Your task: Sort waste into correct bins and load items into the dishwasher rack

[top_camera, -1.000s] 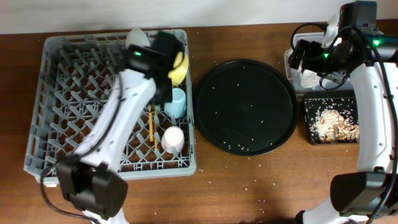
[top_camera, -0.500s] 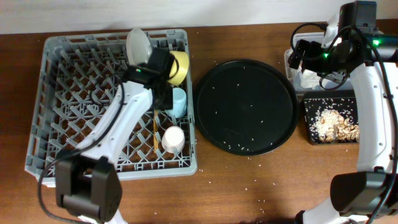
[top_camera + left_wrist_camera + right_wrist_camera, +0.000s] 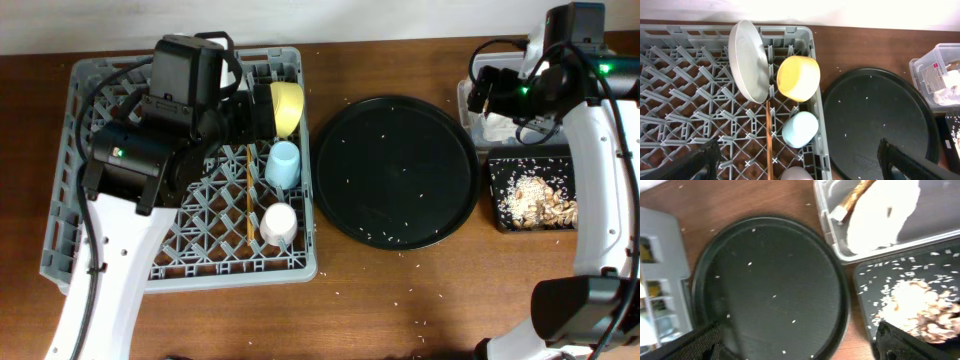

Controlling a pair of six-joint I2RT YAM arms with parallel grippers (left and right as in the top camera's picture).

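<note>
Left tool (image 3: 799, 162), released, has lifted clear of the rack's (image 3: 690, 100) edge, plate (image 3: 747, 60) left standing; right tool (image 3: 795, 345) released too.

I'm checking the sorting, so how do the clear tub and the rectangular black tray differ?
The clear tub is see-through with taller walls; the black tray is opaque and shallow. The tub holds a crumpled white napkin and a brownish wrapper scrap; the tray holds rice and beige-brown food chunks. Both are rectangular, side by side.
</note>
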